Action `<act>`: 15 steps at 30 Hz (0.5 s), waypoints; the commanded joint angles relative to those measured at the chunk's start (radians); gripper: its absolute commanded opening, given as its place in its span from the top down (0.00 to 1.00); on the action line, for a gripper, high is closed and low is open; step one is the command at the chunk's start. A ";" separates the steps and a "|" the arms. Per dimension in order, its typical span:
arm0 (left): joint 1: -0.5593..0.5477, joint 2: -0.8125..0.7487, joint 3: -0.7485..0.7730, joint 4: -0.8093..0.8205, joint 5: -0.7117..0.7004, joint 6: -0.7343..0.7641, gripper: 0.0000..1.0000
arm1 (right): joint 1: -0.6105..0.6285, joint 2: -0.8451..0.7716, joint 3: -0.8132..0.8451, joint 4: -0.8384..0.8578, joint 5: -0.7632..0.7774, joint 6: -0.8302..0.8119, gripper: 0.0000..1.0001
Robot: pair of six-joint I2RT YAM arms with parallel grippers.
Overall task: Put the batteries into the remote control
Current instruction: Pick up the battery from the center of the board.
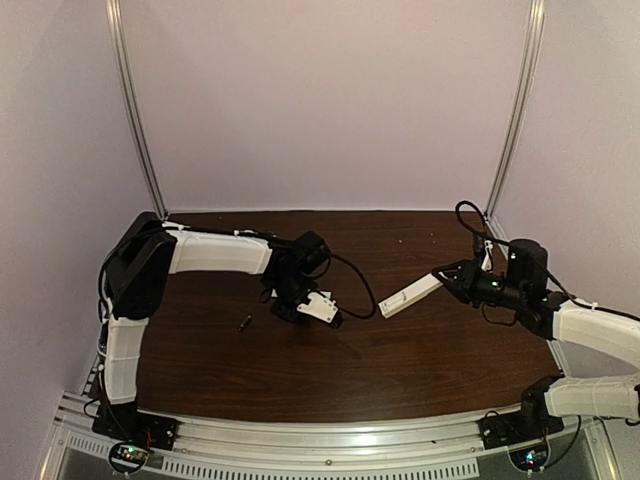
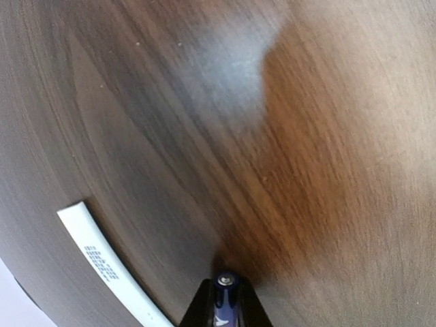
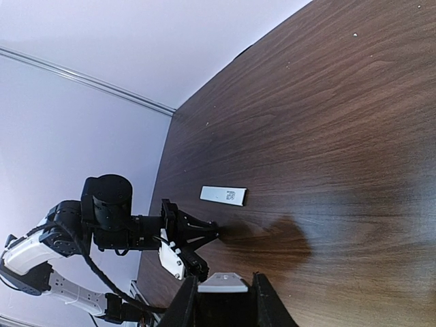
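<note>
The remote control [image 1: 410, 296], a slim white bar, hangs above the table's right half with my right gripper [image 1: 443, 279] shut on its near end. In the right wrist view its white end [image 3: 223, 283] sits between the black fingers [image 3: 185, 303]. My left gripper [image 2: 226, 303] is shut on a bluish-purple battery [image 2: 225, 285], metal tip pointing at the wood close below. From above, that gripper [image 1: 335, 320] is low at mid-table, left of the remote. A second dark battery [image 1: 244, 322] lies on the table to its left.
A thin flat white strip with printed text [image 2: 109, 269] lies on the dark wood table [image 1: 330, 370] beside the left gripper and also shows in the right wrist view [image 3: 223, 195]. Pale walls and metal rails [image 1: 135, 110] close in the back and sides.
</note>
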 commanded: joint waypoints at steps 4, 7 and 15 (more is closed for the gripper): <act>0.007 0.054 0.016 -0.102 0.044 -0.158 0.97 | -0.009 -0.010 -0.006 0.018 -0.016 -0.004 1.00; -0.011 0.038 0.024 -0.119 0.135 -0.245 1.00 | -0.010 -0.008 -0.012 0.029 -0.023 -0.002 1.00; -0.075 -0.077 0.041 -0.052 0.311 -0.490 1.00 | -0.010 0.003 -0.015 0.030 -0.032 0.001 1.00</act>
